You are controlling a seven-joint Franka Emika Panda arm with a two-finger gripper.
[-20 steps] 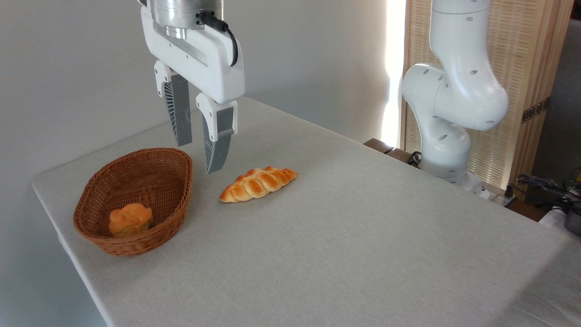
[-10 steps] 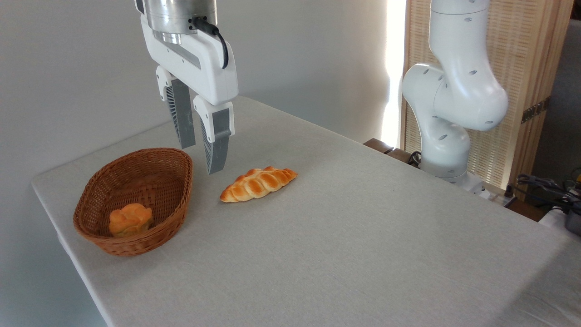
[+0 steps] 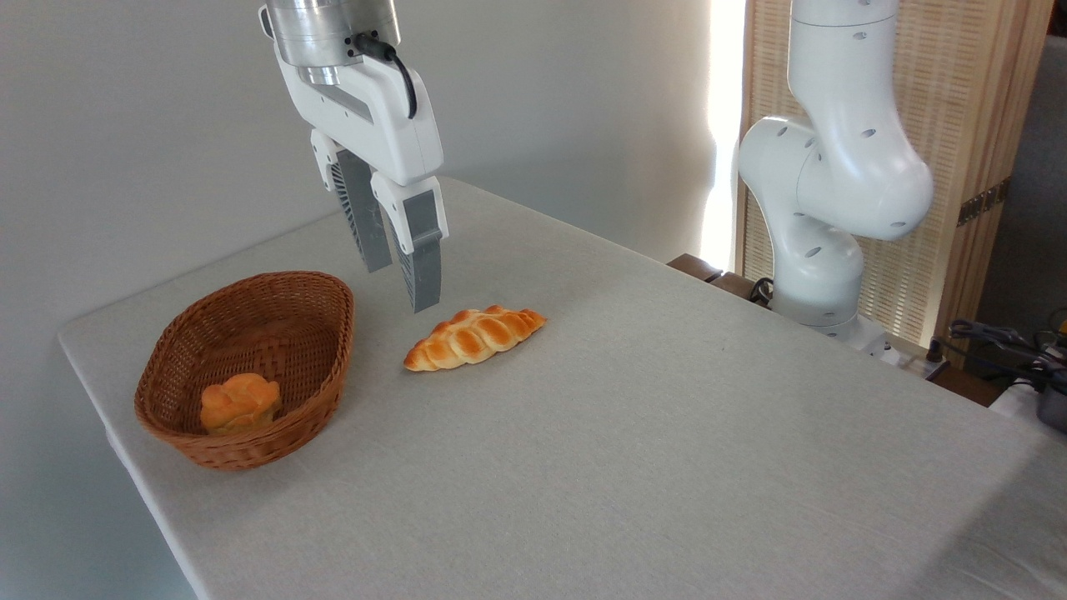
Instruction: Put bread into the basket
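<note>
**Bun in the basket, gripper empty above the table**

The gripper [image 3: 402,287] hung in the air with nothing in it, its two grey fingers [image 3: 423,267] wide apart, tips pointing down and slightly right. It stood above the bare cloth between the basket [image 3: 321,367] and the braided loaf [image 3: 473,336], touching neither. The bun [image 3: 239,402] lay inside the basket, at its near end against the wicker wall, but the braided loaf was still on the table, so the task looked unfinished.

By my judgement, the step in hand was an approach to the loaf just below and to the right: the arm should move over it and lower, keeping the fingers away from the basket's flared rim, so that the basket doesn't get nudged on the table [image 3: 633,450].

The near wall of the basket hid the bun's underside, so whether it sat upright or tipped could not be told. The upper arm ran out of the top of the view.
</note>
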